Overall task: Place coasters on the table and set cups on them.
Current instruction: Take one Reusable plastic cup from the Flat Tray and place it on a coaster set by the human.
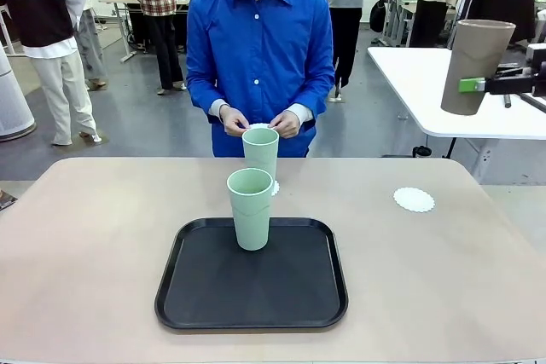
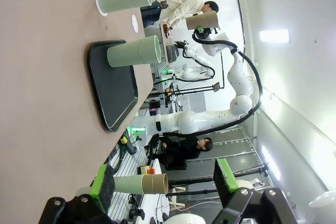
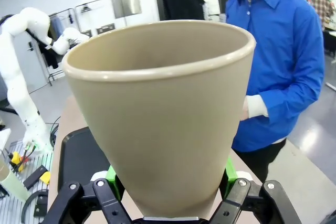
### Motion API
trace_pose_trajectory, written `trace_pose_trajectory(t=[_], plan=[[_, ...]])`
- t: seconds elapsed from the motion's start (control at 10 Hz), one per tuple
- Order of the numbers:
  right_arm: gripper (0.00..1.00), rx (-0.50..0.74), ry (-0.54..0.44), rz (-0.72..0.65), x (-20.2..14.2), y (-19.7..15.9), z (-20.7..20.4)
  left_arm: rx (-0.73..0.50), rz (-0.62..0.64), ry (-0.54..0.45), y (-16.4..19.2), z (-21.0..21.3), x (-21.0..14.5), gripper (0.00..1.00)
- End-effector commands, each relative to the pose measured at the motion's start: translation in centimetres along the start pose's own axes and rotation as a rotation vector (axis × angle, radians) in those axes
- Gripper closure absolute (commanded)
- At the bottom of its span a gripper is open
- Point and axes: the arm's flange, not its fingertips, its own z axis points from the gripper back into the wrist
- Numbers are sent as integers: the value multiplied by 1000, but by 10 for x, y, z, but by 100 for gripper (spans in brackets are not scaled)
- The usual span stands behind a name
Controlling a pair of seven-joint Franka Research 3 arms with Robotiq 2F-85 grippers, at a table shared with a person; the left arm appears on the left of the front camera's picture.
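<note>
A brown cup (image 1: pixel 473 61) hangs high above the table's right side, and my right gripper (image 1: pixel 488 84) is shut on its lower part. In the right wrist view the brown cup (image 3: pixel 157 108) stands upright between the green pads (image 3: pixel 111 174). One mint green cup (image 1: pixel 250 208) stands on the black tray (image 1: pixel 213 296). The other green cup (image 1: pixel 260 153) stands on a white coaster (image 1: pixel 275 187) beyond the tray. A bare coaster (image 1: pixel 414 199) lies on the table (image 1: pixel 85 236) at the right. My left gripper (image 2: pixel 164 182) is open, off the table's side, holding nothing.
A person in a blue shirt (image 1: pixel 256 49) stands at the far edge, both hands holding a small white thing (image 1: pixel 258 126) just behind the far green cup. A white table (image 1: pixel 426 91) stands behind at the right. People stand in the background.
</note>
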Motion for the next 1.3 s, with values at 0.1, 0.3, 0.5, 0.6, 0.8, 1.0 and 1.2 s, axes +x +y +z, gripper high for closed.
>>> trace_pose_trajectory(t=[0.1,0.3,0.5,0.6,0.8,1.0,1.2], plan=[[18,109,-65,74,-32,-45,-4,2,-3,-4,-1,1,0,0],[18,112,-66,106,-57,-61,-7,2,-3,-4,-1,1,0,0],[18,106,-55,122,-81,-74,-15,2,-3,-4,-1,1,0,0],[18,99,-37,118,-93,-80,-20,2,-3,-4,-1,1,0,0],[18,96,-18,103,-114,-91,-30,2,-3,-4,-1,1,0,0],[18,115,6,61,-137,-96,-36,2,-3,-4,-1,1,0,0],[18,125,47,34,-157,-97,-46,2,-3,-4,-1,1,0,0]])
